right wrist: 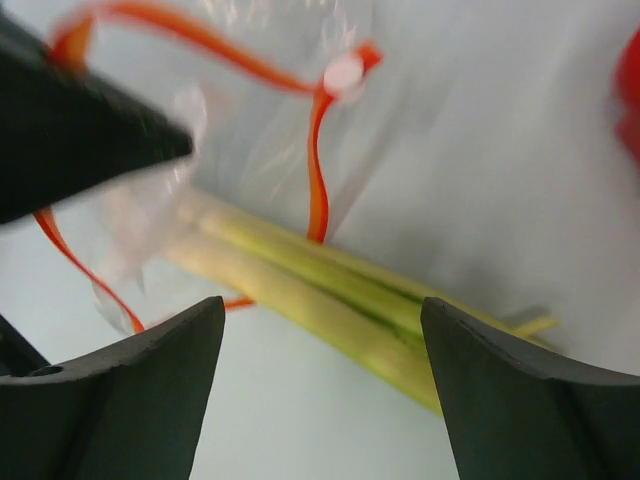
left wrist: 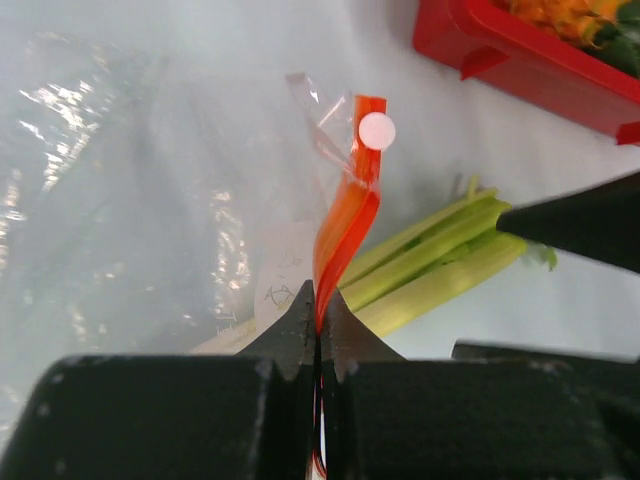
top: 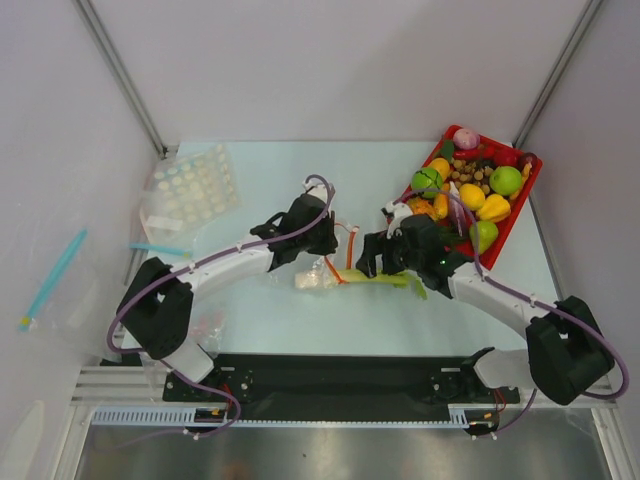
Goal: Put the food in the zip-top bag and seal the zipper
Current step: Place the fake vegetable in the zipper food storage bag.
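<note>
Your left gripper: jaws were pressed together on the thin red-orange zipper strip of the clear floppy plastic bag.
Your right gripper: spread wide, holding nothing, over the white-stalked green toy leek, which lay on the table at the bag's mouth.
Red plastic tray of toy produce: just behind your right arm.

Left claw tightly closed, right claw wide apart.

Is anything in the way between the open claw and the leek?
Nothing visible. The right gripper hangs open over the leek, only air between them. The left gripper pinches the zipper.
</note>
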Robot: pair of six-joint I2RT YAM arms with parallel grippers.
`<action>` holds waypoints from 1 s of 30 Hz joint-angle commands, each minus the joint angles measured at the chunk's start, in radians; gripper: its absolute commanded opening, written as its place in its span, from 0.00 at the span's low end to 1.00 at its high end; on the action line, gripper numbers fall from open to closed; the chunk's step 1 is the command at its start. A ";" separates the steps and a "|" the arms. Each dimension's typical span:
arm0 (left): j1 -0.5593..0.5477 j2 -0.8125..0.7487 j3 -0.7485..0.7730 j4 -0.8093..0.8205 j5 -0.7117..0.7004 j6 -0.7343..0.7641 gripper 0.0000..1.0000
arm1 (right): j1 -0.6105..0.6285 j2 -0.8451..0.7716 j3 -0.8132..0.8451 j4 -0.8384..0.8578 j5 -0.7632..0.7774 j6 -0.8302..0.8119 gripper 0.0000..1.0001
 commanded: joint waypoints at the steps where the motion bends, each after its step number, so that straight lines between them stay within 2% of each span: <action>1: -0.008 0.005 0.091 -0.107 -0.137 0.127 0.00 | 0.055 0.031 0.027 -0.070 -0.128 -0.135 0.86; 3: -0.008 0.003 0.091 -0.112 -0.172 0.155 0.00 | 0.092 0.051 0.032 -0.079 -0.014 -0.182 0.88; 4: -0.008 0.005 0.090 -0.107 -0.176 0.163 0.01 | 0.109 0.059 0.021 -0.055 0.014 -0.259 0.90; 6: -0.008 0.012 0.093 -0.107 -0.174 0.173 0.00 | 0.148 0.064 -0.017 -0.018 0.060 -0.315 0.95; 11: -0.008 0.014 0.099 -0.107 -0.145 0.199 0.00 | 0.100 0.059 -0.017 0.010 0.041 -0.326 0.95; 14: -0.008 0.003 0.097 -0.116 -0.165 0.224 0.00 | 0.118 0.051 0.000 0.004 0.118 -0.383 0.99; 17: -0.008 -0.011 0.097 -0.129 -0.238 0.236 0.00 | 0.184 0.048 -0.014 0.013 0.168 -0.539 0.98; 18: -0.008 -0.014 0.094 -0.132 -0.252 0.241 0.00 | 0.212 0.054 -0.022 0.016 0.235 -0.612 0.97; 26: -0.008 0.008 0.101 -0.135 -0.240 0.253 0.00 | 0.197 0.215 0.032 -0.004 0.268 -0.679 0.95; 29: -0.008 0.009 0.099 -0.136 -0.235 0.250 0.00 | 0.174 0.275 0.063 -0.027 0.249 -0.674 0.88; 30: -0.008 0.011 0.101 -0.138 -0.235 0.250 0.00 | 0.175 0.285 0.067 -0.031 0.249 -0.674 0.81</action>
